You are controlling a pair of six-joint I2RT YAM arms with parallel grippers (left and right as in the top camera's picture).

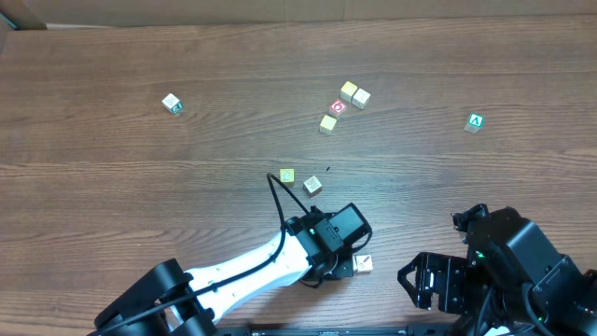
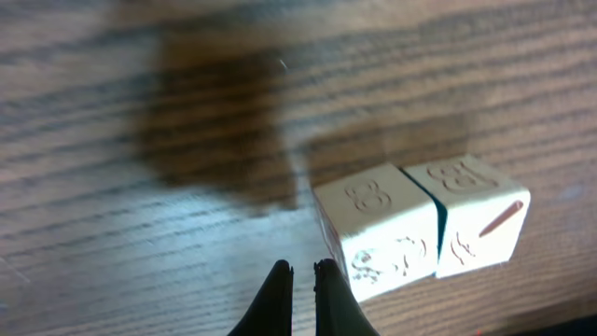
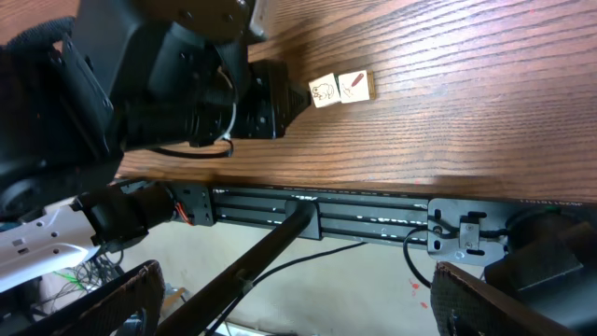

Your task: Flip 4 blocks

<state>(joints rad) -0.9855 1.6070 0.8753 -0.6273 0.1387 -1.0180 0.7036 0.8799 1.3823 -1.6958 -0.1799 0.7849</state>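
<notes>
Overhead view: left pincer (image 1: 343,269) reaches low at the near edge of the desk (image 1: 140,187), just beside the red-marked block (image 1: 364,264). A yellow-faced block (image 1: 287,175) and a pale block (image 1: 312,186) lie farther in. Right pincer (image 1: 431,282) waits apart, jaws wide and empty.

Left wrist view: jaws pressed together on nothing, nosing the cream block (image 2: 378,229), which touches its red-marked neighbour. Rolling one cube inward looks the safest way to flip it.

Right wrist view: both cubes sit near the desk's edge.

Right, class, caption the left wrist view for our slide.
Shut left gripper beside two side-by-side pale blocks on the wooden table.
</notes>
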